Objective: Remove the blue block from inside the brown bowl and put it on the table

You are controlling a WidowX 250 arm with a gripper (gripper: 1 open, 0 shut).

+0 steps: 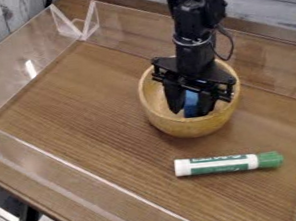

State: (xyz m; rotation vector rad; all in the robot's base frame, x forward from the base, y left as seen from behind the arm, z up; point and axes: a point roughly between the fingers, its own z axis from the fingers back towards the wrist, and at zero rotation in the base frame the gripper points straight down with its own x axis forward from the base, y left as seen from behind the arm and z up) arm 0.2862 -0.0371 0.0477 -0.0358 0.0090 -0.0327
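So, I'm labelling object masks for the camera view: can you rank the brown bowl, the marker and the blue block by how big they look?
1. brown bowl, clearly largest.
2. white-and-green marker, about as long as the bowl is wide, but thin.
3. blue block, smallest, though the gripper shut on it hides part.

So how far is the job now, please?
Done: the black claw has reached into the round light-brown wooden bowl and shut on the small bright-blue block. In hand: that grip. Left: lifting it out and setting it on the dark wood-grain table.
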